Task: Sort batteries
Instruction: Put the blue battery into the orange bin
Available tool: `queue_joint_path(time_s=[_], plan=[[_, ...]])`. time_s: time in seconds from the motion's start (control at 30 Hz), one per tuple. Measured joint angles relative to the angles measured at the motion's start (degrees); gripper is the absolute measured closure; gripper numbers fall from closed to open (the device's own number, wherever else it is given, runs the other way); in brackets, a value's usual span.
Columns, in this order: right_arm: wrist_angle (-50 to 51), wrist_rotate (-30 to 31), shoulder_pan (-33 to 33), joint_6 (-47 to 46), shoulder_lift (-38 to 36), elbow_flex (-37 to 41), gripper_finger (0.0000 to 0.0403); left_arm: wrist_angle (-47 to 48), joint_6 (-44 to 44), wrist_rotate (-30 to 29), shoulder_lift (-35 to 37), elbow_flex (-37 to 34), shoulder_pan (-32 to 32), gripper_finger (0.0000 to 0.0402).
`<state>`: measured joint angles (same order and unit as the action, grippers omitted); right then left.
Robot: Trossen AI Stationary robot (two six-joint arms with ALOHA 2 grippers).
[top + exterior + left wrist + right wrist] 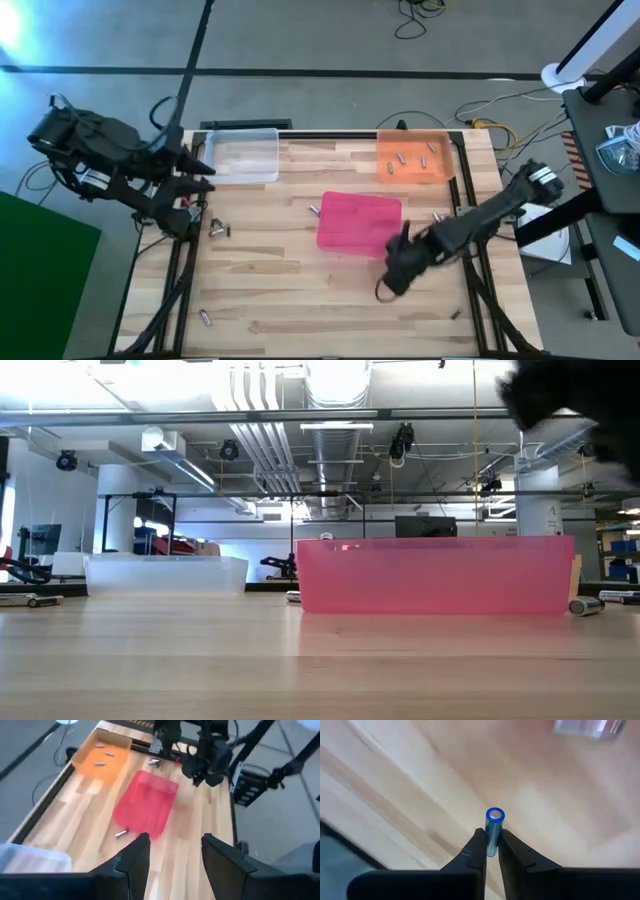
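The right gripper (pixel 491 847) was closed on a blue battery (pixel 494 827), pinched upright between its fingers; only the right wrist view showed this. From above, that gripper (pixel 396 262) hung over the table (pixel 300 300) right of its middle, just beside the pink tray (pixel 358 222). The level view added a battery (pixel 585 605) lying at that tray's right end. Loose batteries (pixel 217 228) lay toward the left edge, one (pixel 206 319) near the front left corner. The left gripper (pixel 172 852) stood open at the far left corner beside the clear tray (pixel 242 157). Farther off, the orange tray (pixel 412 158) held a few batteries (pixel 401 158).
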<state>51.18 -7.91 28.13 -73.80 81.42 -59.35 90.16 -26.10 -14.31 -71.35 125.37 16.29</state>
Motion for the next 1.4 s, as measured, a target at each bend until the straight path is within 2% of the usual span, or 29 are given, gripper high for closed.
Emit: queue_joint_path(time_s=[0.23,0.47,0.63,0.83,1.1,1.27,1.4], plan=[[0.0,8.2,-15.4,12.0,-10.4,-3.4,0.0383,-0.2,-6.9,5.8,1.6,-6.3,0.0,0.0244],[1.1,8.3,-38.7,30.3,-14.7,-3.5,0.0386,-0.2,-14.4,8.1,5.1,-16.4,0.0,0.0244],[-2.5,8.3,-54.7,41.6,-11.1,-2.5,0.0388,-0.1,-18.5,8.4,7.3,-23.2,0.0,0.0244],[-10.2,8.1,-68.2,46.0,-1.9,-2.7,0.0389,-0.1,-21.9,9.3,8.6,-29.1,0.0,0.0244],[-9.1,8.1,-78.2,50.9,8.2,-2.7,0.0389,-0.1,-23.9,10.0,8.0,-31.4,0.0,0.0244],[-9.1,8.1,-80.6,52.2,12.1,-2.7,0.0389,-0.2,-22.6,9.3,7.8,-31.4,0.0,0.0244],[-9.1,8.1,-81.1,55.8,13.9,-2.7,0.036,-0.1,-22.5,8.7,7.8,-31.4,0.0,0.0244]])
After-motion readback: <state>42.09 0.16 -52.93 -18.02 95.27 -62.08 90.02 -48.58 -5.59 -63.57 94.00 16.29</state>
